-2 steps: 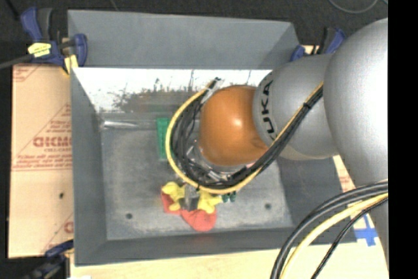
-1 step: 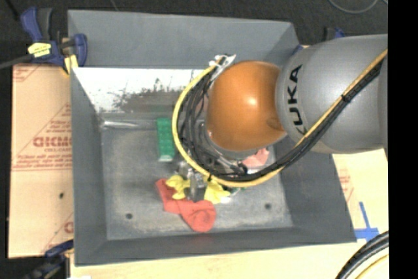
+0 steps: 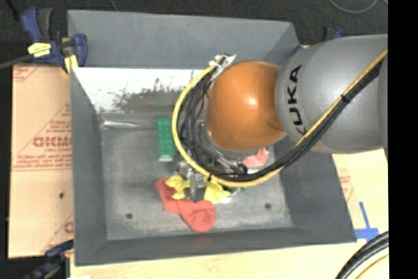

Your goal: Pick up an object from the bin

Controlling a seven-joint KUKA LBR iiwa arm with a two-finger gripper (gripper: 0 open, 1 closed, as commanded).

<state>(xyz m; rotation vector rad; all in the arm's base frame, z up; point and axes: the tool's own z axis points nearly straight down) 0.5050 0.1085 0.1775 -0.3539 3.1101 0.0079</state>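
Yellow crumpled thing (image 3: 176, 186) lies at the middle of the bin (image 3: 88, 140) floor, near the lower wall, touching a red soft thing (image 3: 196, 213) just below it. Bare floor stands open to the left of this small heap; the lower wall is close. The gripper (image 3: 195, 184) is down on the heap, in the midst of the yellow; whether its jaws are spread or closed cannot be told. A green block (image 3: 164, 138) lies apart toward the far wall; a pink thing (image 3: 259, 157) shows by the cables.
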